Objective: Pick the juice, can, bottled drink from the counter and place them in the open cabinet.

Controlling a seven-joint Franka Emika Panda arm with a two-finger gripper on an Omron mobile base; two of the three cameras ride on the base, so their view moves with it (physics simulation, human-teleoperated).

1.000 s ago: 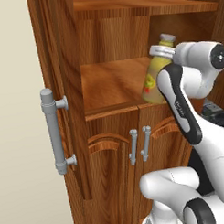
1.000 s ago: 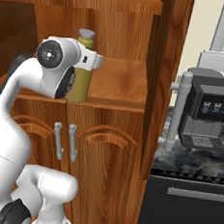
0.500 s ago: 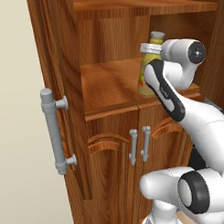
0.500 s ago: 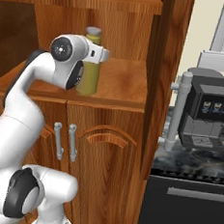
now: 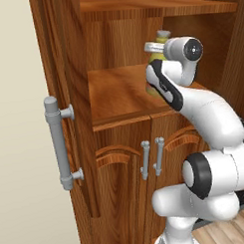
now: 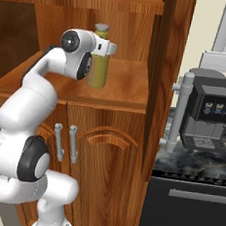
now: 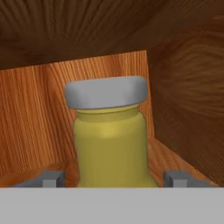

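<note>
While the juice point(image 6: 99, 60) is being carried deeper into the open cabinet point(image 6: 123, 81), the gripper point(image 7: 113, 177) is holding its upper part, fingers closed on it.

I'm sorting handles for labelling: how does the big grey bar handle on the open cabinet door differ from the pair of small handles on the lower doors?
The thick grey bar handle is much longer and fatter than the slim silver handles. It stands alone on the swung-open door's edge; they sit side by side on the closed arched-panel lower doors. All are vertical grey bars on reddish-brown wood.
</note>
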